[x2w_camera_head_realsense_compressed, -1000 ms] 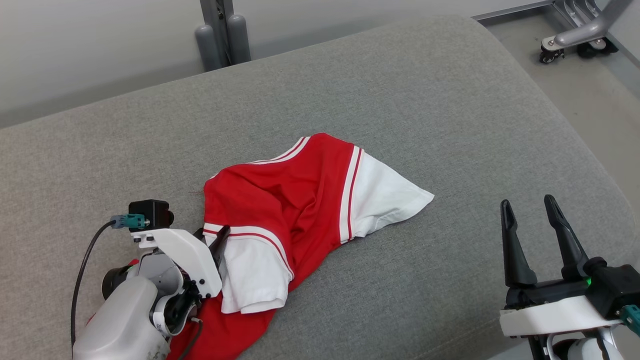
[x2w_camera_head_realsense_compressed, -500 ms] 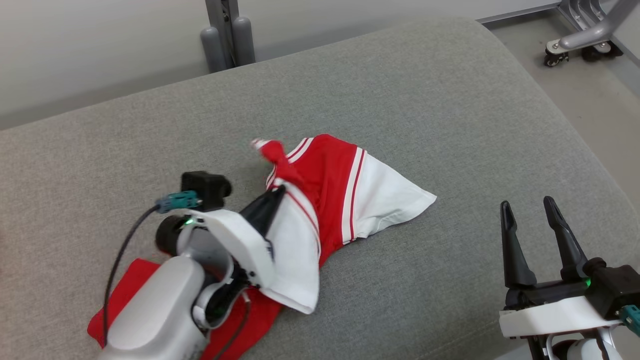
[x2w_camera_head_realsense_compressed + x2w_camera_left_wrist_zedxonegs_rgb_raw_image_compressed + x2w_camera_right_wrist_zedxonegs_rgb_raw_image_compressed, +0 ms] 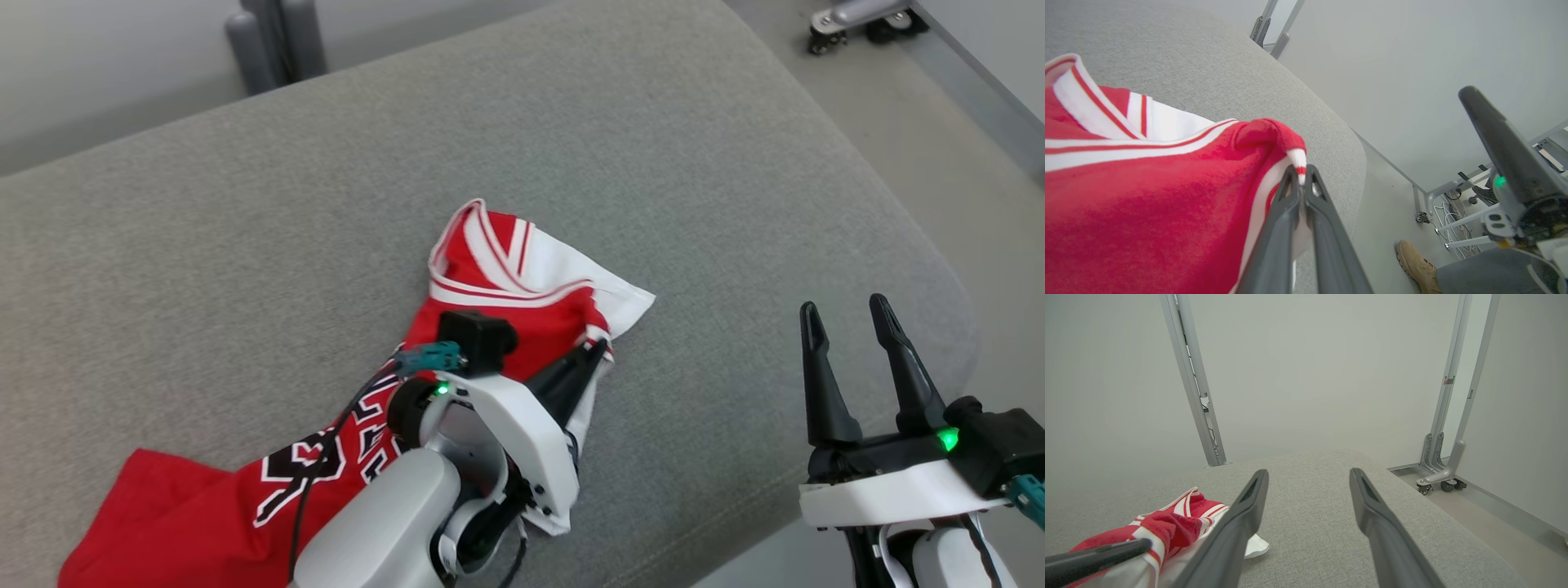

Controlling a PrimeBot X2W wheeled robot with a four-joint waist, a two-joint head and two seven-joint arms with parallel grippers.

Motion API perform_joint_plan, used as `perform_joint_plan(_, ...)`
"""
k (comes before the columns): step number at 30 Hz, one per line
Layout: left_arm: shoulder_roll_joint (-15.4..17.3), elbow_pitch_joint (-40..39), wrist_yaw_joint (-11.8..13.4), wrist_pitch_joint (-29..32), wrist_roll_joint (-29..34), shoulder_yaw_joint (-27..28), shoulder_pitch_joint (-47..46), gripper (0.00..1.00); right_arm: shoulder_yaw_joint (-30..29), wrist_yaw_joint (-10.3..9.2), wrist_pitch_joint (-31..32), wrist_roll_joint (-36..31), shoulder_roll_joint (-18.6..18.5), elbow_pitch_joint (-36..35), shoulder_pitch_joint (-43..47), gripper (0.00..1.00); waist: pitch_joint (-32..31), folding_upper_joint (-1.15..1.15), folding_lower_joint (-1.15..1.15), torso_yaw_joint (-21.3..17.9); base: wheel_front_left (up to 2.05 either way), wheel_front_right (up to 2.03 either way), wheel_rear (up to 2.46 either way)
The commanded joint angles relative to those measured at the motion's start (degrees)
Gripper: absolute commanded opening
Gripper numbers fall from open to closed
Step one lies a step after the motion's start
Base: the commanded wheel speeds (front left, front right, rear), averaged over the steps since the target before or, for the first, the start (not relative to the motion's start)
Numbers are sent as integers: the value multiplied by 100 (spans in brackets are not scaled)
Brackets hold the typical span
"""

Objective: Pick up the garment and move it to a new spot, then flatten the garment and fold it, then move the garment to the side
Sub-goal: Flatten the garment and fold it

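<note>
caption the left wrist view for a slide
Left end effector pinching the striped edge of the red garment on the grey cushion.

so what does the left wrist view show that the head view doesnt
Left wrist view adds: a person's tan shoe, and a close look at the left gripper shut on a striped edge of the garment. Head view adds: black-and-white lettering on the garment's red part, and both open fingers of the right gripper. Shared: the garment, the grey cushion, and both grippers.

My left forearm (image 3: 384, 523) covers the middle of the garment (image 3: 180, 523). I can't read its black print (image 3: 286, 472), and its red end runs off the head view's bottom edge.
</note>
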Motion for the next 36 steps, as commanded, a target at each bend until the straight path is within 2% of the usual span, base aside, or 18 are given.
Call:
perform_joint_plan(1,48,67,73,-107,-27,64,-110,0,-1,1,-28,45,-20,7,-101,100,153,0,0,-173,0,0,0)
perform_joint_plan(2,11,168,118,-228,-66,67,-173,0,-2,1,-29,84,-21,4,-111,100,200,0,0,-223,0,0,0)
perform_joint_plan(3,-20,252,167,-377,-157,82,-227,29,-18,1,-29,123,-23,1,-108,100,245,0,0,-249,0,0,0)
perform_joint_plan(4,-20,332,228,-510,-320,109,-254,91,-29,1,-29,155,-20,7,-100,100,276,0,0,-268,0,0,0)
perform_joint_plan(5,-27,345,269,-610,-533,33,-288,100,-34,1,-29,184,-20,15,-95,100,299,0,0,-288,0,0,0)
perform_joint_plan(9,-24,203,373,-939,-1608,-258,-341,100,-91,1,-29,265,-21,38,-41,100,325,0,0,-328,0,0,0)
perform_joint_plan(11,-32,3,546,-1126,-2502,-420,-301,100,-121,1,-29,252,-22,70,1,100,267,0,0,-327,0,0,0)
perform_joint_plan(15,-25,-285,665,-1205,-3107,-732,-345,100,-106,1,-28,196,-21,117,-36,100,140,0,0,-269,0,0,0)
perform_joint_plan(16,-27,-355,657,-1244,-3092,-804,-382,100,-113,1,-29,181,-21,119,-42,100,102,0,0,-226,0,0,0)
perform_joint_plan(18,7,-458,596,-1445,-2804,-917,-534,100,-150,1,-29,124,-22,111,-28,100,9,0,0,-125,0,0,0)
perform_joint_plan(21,296,-529,653,-1824,-2273,-1023,-519,100,-194,1,-28,1,-21,91,45,100,-163,0,0,40,0,0,0)
perform_joint_plan(27,1133,-737,822,-2214,-1121,-1346,-333,100,-245,1,-29,-217,-22,126,164,100,-462,0,0,292,0,0,0)
perform_joint_plan(31,1594,-667,980,-2278,-157,-1823,-401,100,-235,1,-29,-306,-22,101,177,100,-466,0,0,411,0,0,0)
perform_joint_plan(36,1634,-383,925,-2138,327,-2310,-485,100,-201,1,-28,-270,-22,41,78,100,-270,0,0,448,0,0,0)
